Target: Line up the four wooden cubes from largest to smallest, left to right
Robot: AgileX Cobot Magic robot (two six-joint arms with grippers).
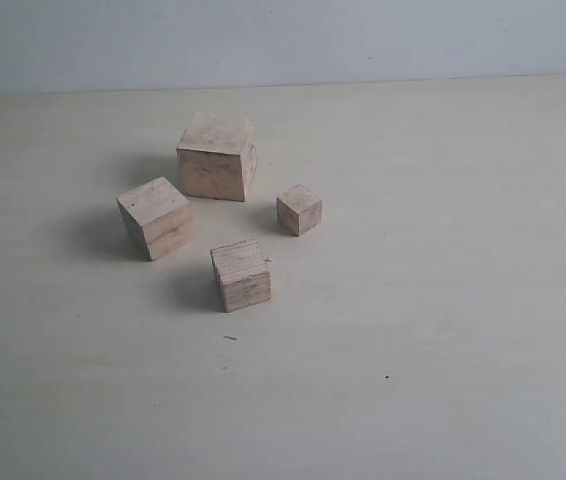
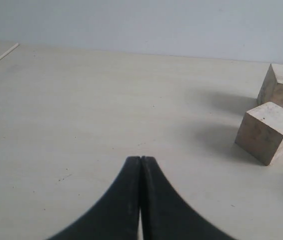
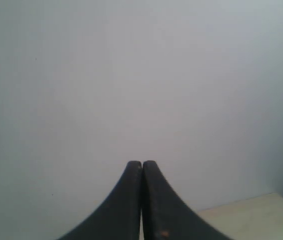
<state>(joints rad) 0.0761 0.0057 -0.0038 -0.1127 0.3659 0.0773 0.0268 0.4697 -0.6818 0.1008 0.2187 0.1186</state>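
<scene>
My left gripper (image 2: 140,159) and right gripper (image 3: 142,162) are both pinched shut on nothing, so I should open wide first and grip the far largest cube (image 1: 217,155) squarely across flat faces, clear of the second-largest cube (image 1: 156,217) left, third cube (image 1: 241,274) near, smallest cube (image 1: 299,209) right.

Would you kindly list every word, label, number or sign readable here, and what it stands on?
None can be read. The four cubes show only wood grain; the table, wall, left gripper and right gripper carry no markings.
</scene>
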